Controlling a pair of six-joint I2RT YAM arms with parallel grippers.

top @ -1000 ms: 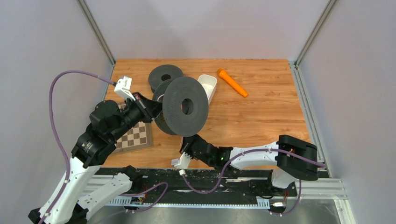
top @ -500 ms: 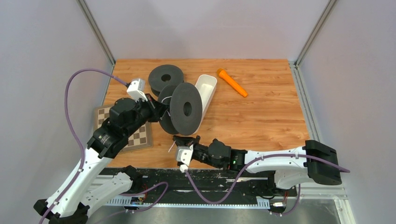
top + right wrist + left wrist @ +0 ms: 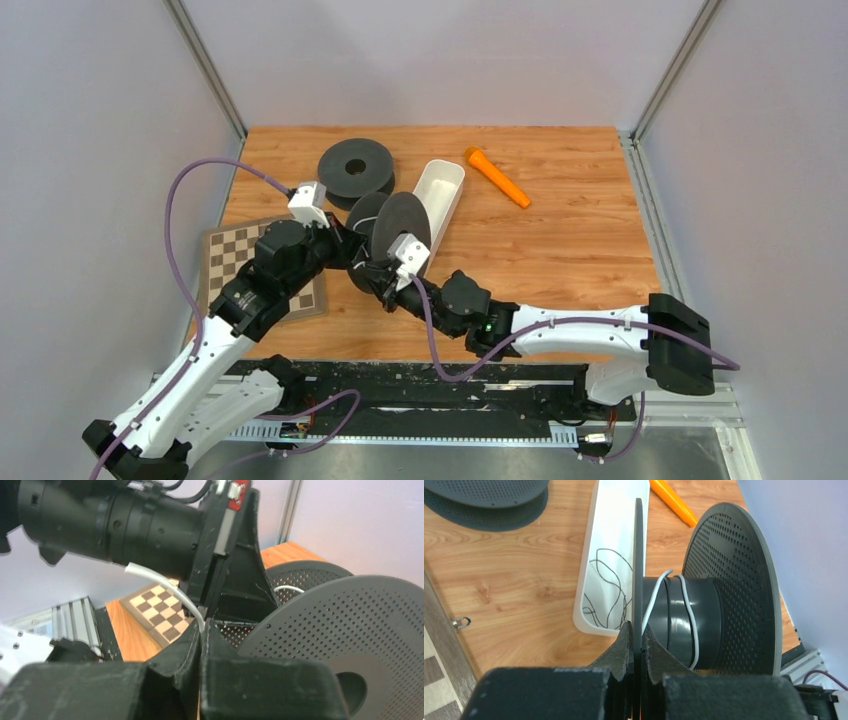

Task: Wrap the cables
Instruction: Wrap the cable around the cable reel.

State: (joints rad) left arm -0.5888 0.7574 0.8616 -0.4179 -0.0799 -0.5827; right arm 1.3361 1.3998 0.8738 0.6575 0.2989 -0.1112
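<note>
Left wrist: left gripper (image 3: 637, 647) clamps thin flange of perforated spool (image 3: 734, 575); whitish cable (image 3: 690, 620) loops smooth hub, right gripper (image 3: 202, 630) pinching it

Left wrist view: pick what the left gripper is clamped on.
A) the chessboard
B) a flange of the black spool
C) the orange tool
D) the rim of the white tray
B: the left gripper is closed on the thin edge of the black spool, whose hub carries the white cable.
</note>
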